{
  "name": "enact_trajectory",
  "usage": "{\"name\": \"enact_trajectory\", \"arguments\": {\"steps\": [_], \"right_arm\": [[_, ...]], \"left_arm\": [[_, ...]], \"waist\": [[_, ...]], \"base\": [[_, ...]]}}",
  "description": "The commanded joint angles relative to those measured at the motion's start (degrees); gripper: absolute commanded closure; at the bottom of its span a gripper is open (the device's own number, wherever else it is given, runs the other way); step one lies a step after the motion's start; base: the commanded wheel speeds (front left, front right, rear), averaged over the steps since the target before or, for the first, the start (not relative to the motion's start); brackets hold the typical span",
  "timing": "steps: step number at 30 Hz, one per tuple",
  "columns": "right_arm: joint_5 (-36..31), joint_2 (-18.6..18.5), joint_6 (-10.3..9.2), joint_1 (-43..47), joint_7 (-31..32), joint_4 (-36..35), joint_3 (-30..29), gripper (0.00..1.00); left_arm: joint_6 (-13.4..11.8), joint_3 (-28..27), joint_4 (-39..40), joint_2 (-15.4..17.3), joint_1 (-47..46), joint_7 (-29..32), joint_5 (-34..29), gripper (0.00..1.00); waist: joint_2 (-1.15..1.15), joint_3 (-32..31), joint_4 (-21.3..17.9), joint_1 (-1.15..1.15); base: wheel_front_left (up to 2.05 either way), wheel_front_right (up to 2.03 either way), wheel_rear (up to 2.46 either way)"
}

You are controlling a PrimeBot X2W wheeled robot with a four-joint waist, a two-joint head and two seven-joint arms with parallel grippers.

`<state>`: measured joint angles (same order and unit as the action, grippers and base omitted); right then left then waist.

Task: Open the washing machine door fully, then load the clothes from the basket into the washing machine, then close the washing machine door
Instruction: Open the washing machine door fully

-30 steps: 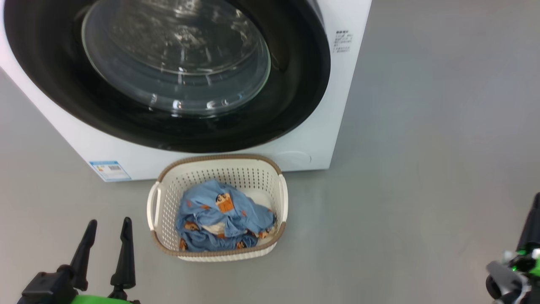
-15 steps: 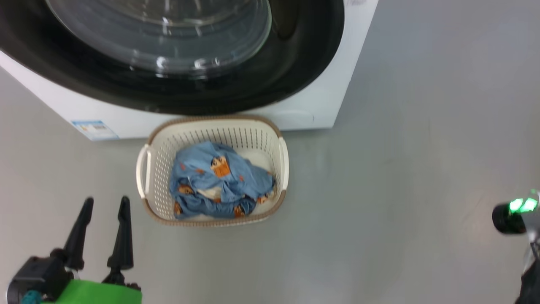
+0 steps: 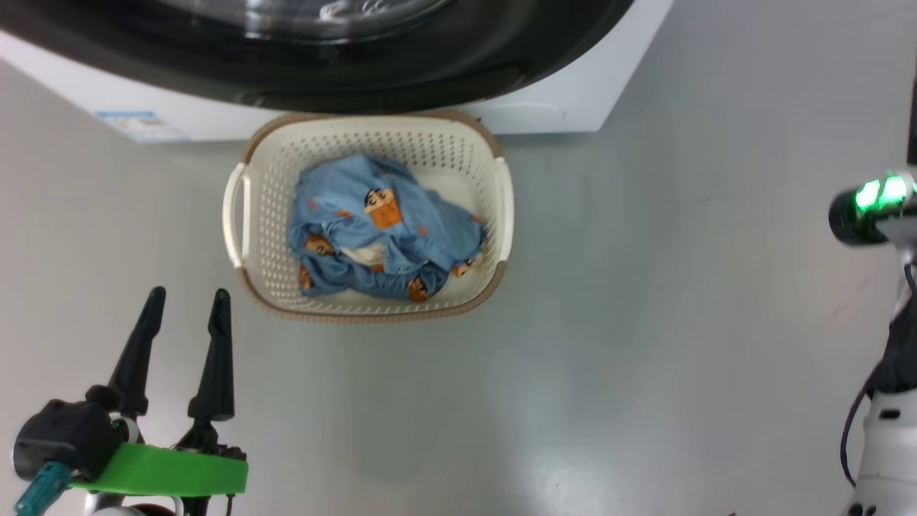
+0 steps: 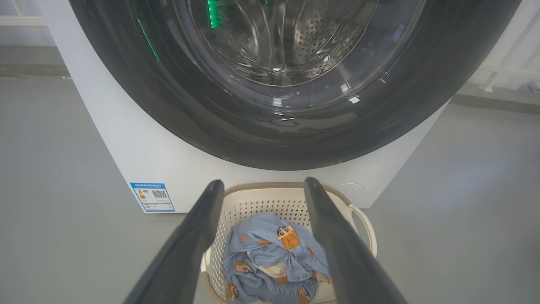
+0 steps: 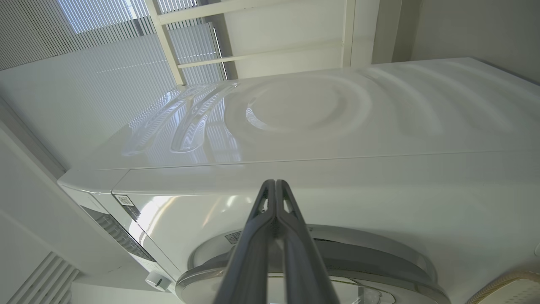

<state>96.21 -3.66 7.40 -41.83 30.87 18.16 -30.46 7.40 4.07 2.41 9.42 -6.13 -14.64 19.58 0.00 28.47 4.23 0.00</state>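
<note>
Honestly, the right end effector [image 5: 274,182] is pinched closed with the shut washing machine door [image 4: 270,143] just below it, and it could skid off something that glossy. The left end effector [image 3: 188,292] is wide open, basket [image 3: 372,314] of clothes [image 3: 387,229] right ahead, easily bumped.

The washing machine [image 4: 126,143] is white, and its round washing machine door [image 4: 177,109] is shut, a glossy black frame around clear glass. The basket [image 3: 261,236], cream with a brown rim, stands upright on the floor [image 3: 645,322] just before the machine's front. Inside it the clothes [image 3: 380,229] lie crumpled: light blue fabric with orange-brown figures.
</note>
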Motion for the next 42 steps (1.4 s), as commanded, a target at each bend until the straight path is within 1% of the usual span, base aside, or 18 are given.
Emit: {"name": "enact_trajectory", "arguments": {"steps": [1,8,21,33,42], "right_arm": [[-1.36,-0.10,0.09,-2.26,1.40,-1.34,1.79,1.00],[-3.69,-0.03,0.09,-8.98,4.77,-1.96,4.66,1.00],[-6.80,-0.52,0.09,-16.08,6.84,-1.07,9.10,1.00],[-7.71,-0.54,0.09,-20.24,8.50,0.08,13.66,1.00],[-7.75,-0.65,0.09,-22.13,8.71,0.26,15.59,1.00]], "left_arm": [[0.09,-1.77,1.62,1.09,-1.02,-0.36,0.46,0.00],[0.09,-2.02,1.78,0.74,-0.91,-0.36,0.63,0.00],[0.09,-1.35,1.69,-0.01,-0.76,-0.36,0.82,0.00],[0.09,-1.64,1.36,-0.43,0.44,-0.36,1.32,0.00],[0.09,-2.21,1.08,-0.67,1.06,-0.36,1.37,0.00]], "waist": [[0.00,2.40,2.29,0.00],[0.00,4.95,3.63,0.00],[0.00,6.80,5.43,0.00],[0.00,8.36,7.19,0.00],[0.00,8.81,8.31,0.00]], "base": [[0.00,0.00,0.00],[0.00,0.00,0.00],[0.00,0.00,0.00],[0.00,0.00,0.00],[0.00,0.00,0.00]]}}
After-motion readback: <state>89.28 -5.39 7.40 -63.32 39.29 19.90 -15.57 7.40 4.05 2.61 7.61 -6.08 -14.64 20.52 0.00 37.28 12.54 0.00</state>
